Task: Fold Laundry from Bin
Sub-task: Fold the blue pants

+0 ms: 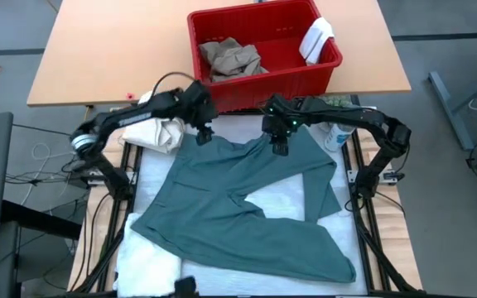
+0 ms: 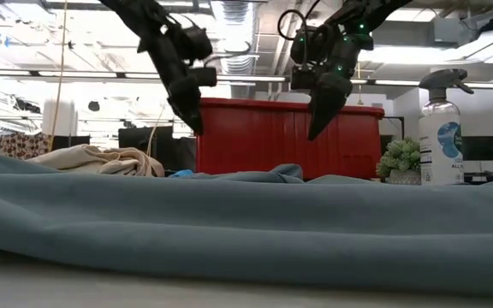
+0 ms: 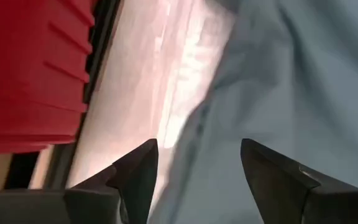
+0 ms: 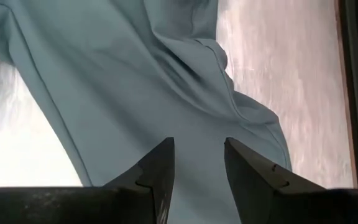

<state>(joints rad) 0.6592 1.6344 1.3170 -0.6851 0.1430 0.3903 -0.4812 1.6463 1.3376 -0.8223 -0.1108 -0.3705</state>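
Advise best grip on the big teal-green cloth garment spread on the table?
Take the teal-green garment by its edge nearest the red plastic bin, one corner per arm, coming straight down. That edge lies flat below the open left gripper and open right gripper, hovering above it in the low view.

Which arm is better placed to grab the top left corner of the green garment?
Left. Its tool, open, hangs just above that corner of the green garment; the right tool is over the cloth, left of the other corner.
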